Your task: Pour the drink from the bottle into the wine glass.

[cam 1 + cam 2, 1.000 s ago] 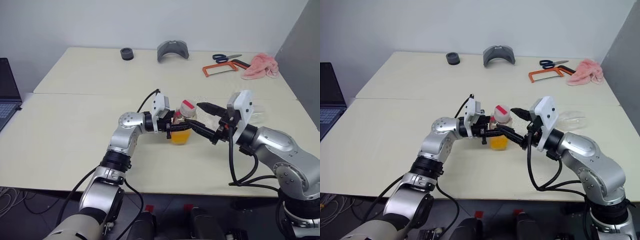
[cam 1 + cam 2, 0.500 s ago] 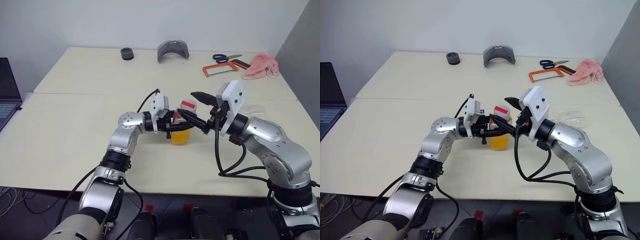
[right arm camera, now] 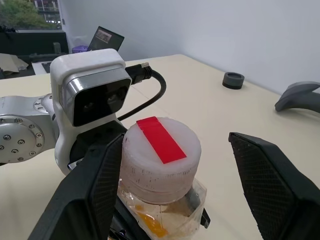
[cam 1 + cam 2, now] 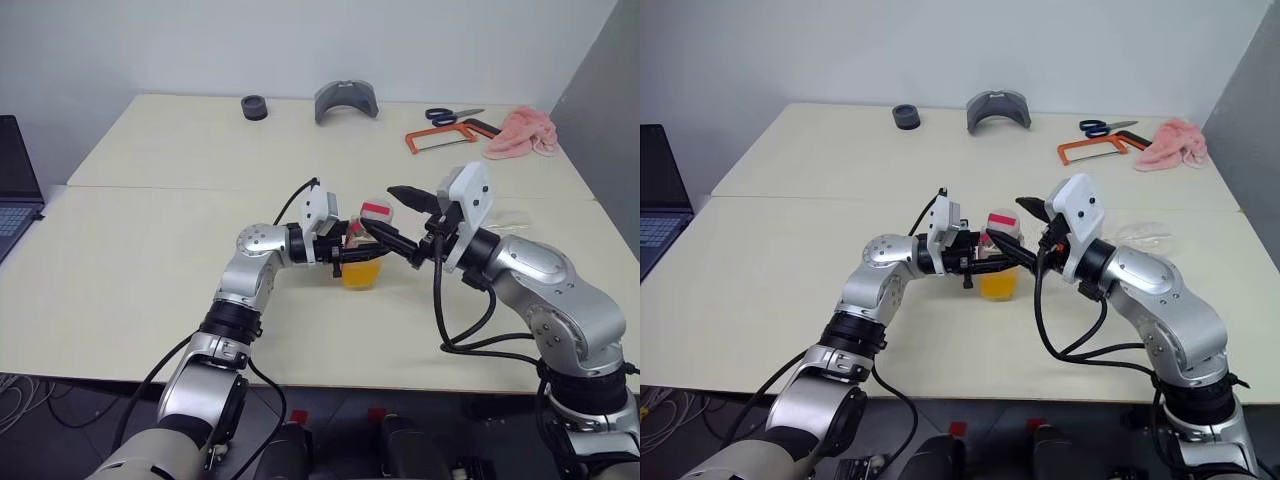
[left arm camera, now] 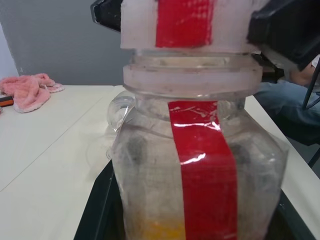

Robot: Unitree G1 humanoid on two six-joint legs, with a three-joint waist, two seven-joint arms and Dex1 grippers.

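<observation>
Your table (image 4: 150, 230) carries the whole job, and the risk sits at its middle. The left gripper (image 4: 345, 252) has its jaws clamped on the body of the bottle (image 4: 362, 262), holding it upright with the drink (image 4: 361, 274) pooled in its lower part. The white cap (image 3: 161, 152), marked with a red strip, is still on the neck, so no pouring can begin until it comes off.

The right gripper (image 3: 175, 185) stands with its jaws well apart, one finger to each side of the cap. One finger (image 3: 97, 180) looks right against the cap's side, though I cannot tell if it truly touches; the other is clear of it with open space between.

From here, watch three things. If you close with the cap off-centre between the jaws, the near finger will likely push first and twist the bottle in the left grip. If you turn the cap harder than the left jaws hold, the bottle may spin or tip and spill. And the wine glass (image 4: 1145, 235) appears to lie on its side beyond the right gripper, well apart from both sets of jaws; clear glass is hard to read, so confirm that. A sweep of the right arm could roll it.
</observation>
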